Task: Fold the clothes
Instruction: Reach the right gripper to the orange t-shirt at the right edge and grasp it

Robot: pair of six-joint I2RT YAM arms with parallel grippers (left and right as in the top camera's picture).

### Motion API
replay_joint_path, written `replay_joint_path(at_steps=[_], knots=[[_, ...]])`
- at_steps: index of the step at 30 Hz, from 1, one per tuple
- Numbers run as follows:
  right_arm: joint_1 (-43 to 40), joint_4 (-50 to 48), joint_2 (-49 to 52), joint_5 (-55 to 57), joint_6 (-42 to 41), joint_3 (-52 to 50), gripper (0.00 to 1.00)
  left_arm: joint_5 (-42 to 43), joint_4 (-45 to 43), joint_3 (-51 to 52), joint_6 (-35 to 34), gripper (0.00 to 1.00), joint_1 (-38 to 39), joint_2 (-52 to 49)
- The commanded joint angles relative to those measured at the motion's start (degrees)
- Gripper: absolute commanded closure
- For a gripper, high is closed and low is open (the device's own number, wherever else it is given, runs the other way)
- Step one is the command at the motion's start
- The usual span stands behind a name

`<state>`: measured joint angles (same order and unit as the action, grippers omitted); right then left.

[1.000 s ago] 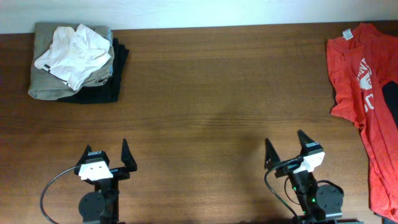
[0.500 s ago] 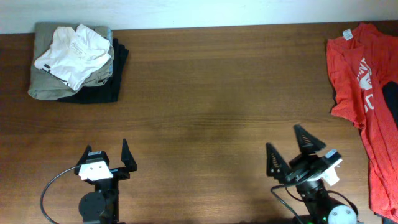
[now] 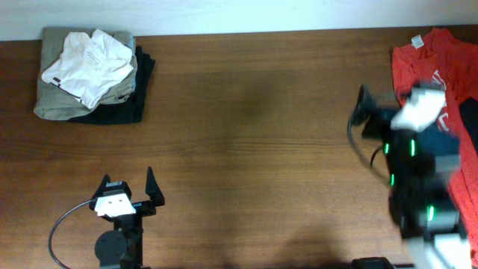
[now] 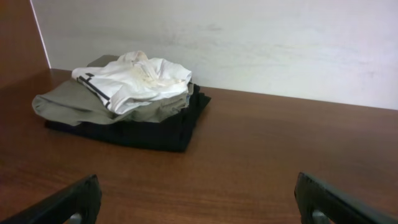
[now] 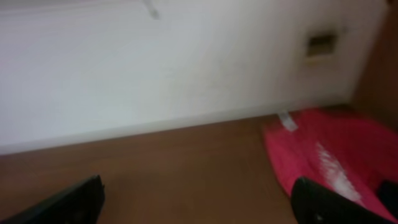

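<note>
Overhead, left gripper: jaws spread wide, empty, at the near edge of the table.
Overhead, right arm: blurred, partly over the red-orange T-shirt, which lay at the table's far right end.
Left wrist, folded stack: beside the wall, well apart from the fingers.
Right wrist, right gripper: wide, holding nothing. The T-shirt and its white tag lay ahead to the right.
</note>
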<state>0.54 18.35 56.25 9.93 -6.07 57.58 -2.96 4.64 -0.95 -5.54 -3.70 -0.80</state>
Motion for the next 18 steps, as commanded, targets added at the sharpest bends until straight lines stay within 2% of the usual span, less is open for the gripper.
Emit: replay_joint_path(at_steps=[1,3,7,9,16,18], knots=[[-5.60,15.37,16.98,6.25,2.89,17.70,0.01,0.63,-0.07,0.42,0.92,0.01,0.28,0.39],[-8.31,24.90,26.10,6.23,2.89,27.06,0.01,0.63,-0.07,0.42,0.92,0.01,0.28,0.39],[-11.65,32.35,35.85,8.35,2.89,34.14,0.01,0.63,-0.07,0.42,0.92,0.01,0.28,0.39],[-13.64,32.92,39.19,11.78,2.86,34.29,0.01,0.63,-0.07,0.42,0.92,0.01,0.28,0.39],[-19.56,33.62,50.47,11.30,2.80,34.29,0.00,0.63,-0.07,0.42,0.92,0.01,0.28,0.39],[-21.16,33.48,53.55,10.80,2.82,34.29,0.06,0.63,-0.07,0.42,0.92,0.01,0.28,0.39]])
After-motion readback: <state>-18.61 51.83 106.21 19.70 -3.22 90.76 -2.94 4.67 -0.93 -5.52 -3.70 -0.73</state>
